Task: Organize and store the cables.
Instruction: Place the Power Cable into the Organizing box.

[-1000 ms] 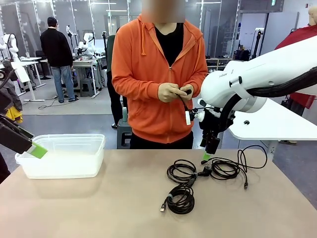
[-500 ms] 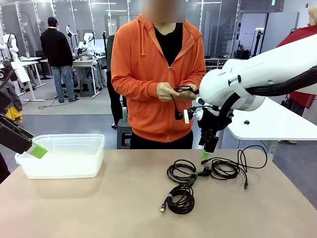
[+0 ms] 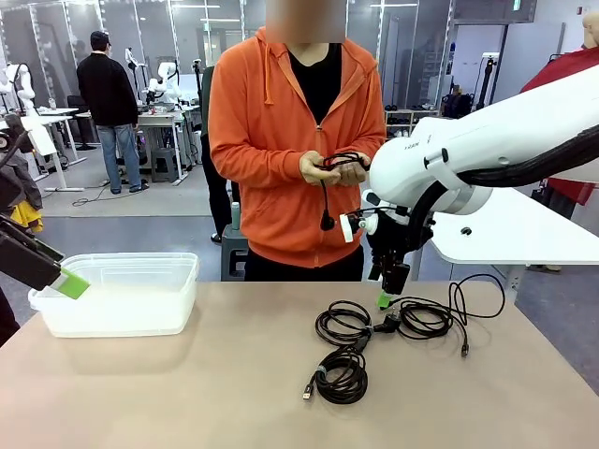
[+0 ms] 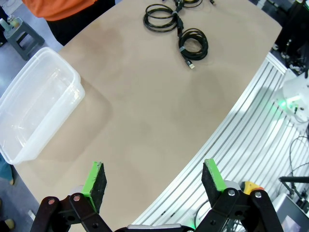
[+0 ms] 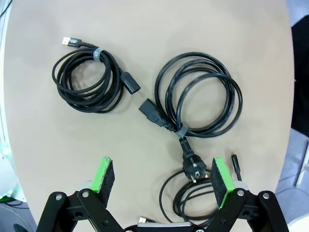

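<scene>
With my right gripper [image 5: 161, 175] spread wide above the cables [image 5: 181, 129], I should descend straight, straddling one tied bundle fully before closing.

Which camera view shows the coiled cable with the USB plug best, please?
The right wrist view: the USB cable is seen from above, plug and tie clear. The front view foreshortens it; the left wrist view shows it small, far off.

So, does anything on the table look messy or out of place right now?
Nothing spilled or damaged. The rightmost cable is half undone: a loose loop and free end stray from its coil, while the tied USB coil and the round coil lie tidy.
</scene>
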Motion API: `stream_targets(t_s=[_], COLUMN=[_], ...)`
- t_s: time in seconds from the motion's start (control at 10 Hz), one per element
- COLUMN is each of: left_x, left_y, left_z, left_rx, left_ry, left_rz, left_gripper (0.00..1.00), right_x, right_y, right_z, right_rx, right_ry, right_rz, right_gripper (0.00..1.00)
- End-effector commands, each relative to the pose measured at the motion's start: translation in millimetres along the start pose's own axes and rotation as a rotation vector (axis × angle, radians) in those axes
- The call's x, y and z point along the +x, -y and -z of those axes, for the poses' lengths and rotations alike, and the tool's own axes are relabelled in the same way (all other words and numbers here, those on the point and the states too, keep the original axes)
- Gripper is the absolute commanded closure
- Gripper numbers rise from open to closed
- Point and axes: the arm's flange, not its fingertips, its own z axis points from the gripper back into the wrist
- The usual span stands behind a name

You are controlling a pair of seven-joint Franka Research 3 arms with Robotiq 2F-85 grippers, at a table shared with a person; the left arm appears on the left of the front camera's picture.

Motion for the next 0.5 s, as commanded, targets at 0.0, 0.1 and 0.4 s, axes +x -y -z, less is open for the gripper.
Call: stream_targets(t_s=[0.0,0.1,0.4], left_x=[0,0,0], left_y=[-1,-1,-1], left_z=[1,1,1], left_rx=[0.003,0.003,0.003], left_ry=[-0.003,-0.003,-0.003], left_rz=[0.005,0.005,0.005], left_gripper=[0.0,0.0,0.0], right_x=[0,1,3], right_y=[-1,-2,-8], right_z=[21,31,57], right_rx=[-0.003,-0.01,0.003], right_ry=[0.004,-0.002,-0.026], right_rz=[-0.096,-0.119,-0.269], right_gripper=[0.0,0.0,0.0])
